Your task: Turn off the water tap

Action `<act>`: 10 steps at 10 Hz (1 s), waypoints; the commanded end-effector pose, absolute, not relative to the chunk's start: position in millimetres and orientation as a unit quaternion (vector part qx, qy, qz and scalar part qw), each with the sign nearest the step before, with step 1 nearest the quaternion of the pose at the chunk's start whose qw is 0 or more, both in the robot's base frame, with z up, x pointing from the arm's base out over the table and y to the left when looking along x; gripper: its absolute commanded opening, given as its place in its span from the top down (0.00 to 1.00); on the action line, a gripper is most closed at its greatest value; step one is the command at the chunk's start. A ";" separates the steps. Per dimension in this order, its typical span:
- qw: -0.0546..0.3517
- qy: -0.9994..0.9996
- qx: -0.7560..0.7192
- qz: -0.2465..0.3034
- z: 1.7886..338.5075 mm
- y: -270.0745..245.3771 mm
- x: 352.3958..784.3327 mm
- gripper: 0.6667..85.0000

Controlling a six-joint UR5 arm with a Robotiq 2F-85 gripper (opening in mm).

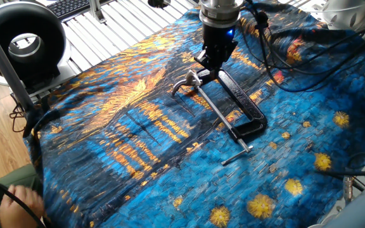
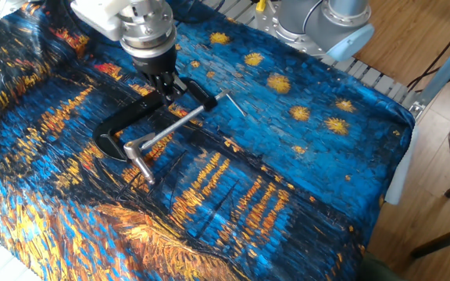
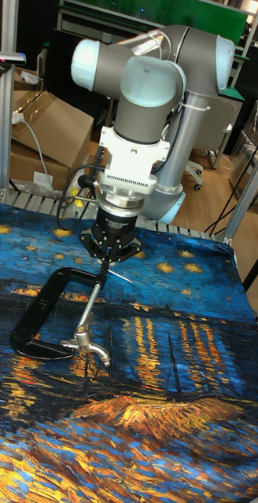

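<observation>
Spread over the table: a painted-looking cloth (image 1: 138,126) in deep blue with orange streaks and yellow stars, wrinkled at the edges. Slatted metal and wooden floor beyond it.

Black, stubby pincer (image 1: 211,63) (image 2: 162,87) (image 3: 105,257) hanging above the black clamp (image 1: 243,104) (image 2: 123,121) (image 3: 35,310), fingers pointing down, at the clamp's far arm. Closed; fingertips small and dark against the frame. Not gripping anything visible.

Clamp flat on the cloth, matte black, C-shaped. Along its open side, a thin shiny screw rod (image 1: 219,117) (image 2: 178,125) (image 3: 92,302), straight, ending in a short T-bar (image 1: 238,154) (image 2: 231,101).

At the rod's other end, in the clamp's jaw, at the near arm: water tap (image 1: 186,82) (image 2: 139,154) (image 3: 87,344), small, bright polished metal, knobby body, curved spout. Long axis crosswise to the rod, spout pointing away from the clamp frame and curving down toward the cloth.
</observation>
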State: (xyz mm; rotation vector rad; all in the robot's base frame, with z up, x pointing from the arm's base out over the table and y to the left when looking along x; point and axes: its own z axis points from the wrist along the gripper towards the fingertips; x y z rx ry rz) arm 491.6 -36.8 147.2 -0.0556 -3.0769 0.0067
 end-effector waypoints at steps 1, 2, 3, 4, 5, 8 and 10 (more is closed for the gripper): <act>0.026 -1.000 0.004 0.003 136.3 -49.6 502.3 0.99; 0.022 -1.000 0.016 0.004 122.1 -59.5 510.4 0.99; 0.018 -1.000 0.020 0.004 110.3 -63.5 518.0 0.99; 0.017 -1.000 0.021 0.005 101.1 -64.5 525.3 0.99; 0.016 -1.000 0.020 0.002 92.7 -62.0 532.4 0.99; 0.008 -1.000 0.026 -0.003 76.2 -56.8 546.3 0.99; 0.004 -1.000 0.028 -0.008 66.9 -53.1 553.4 0.99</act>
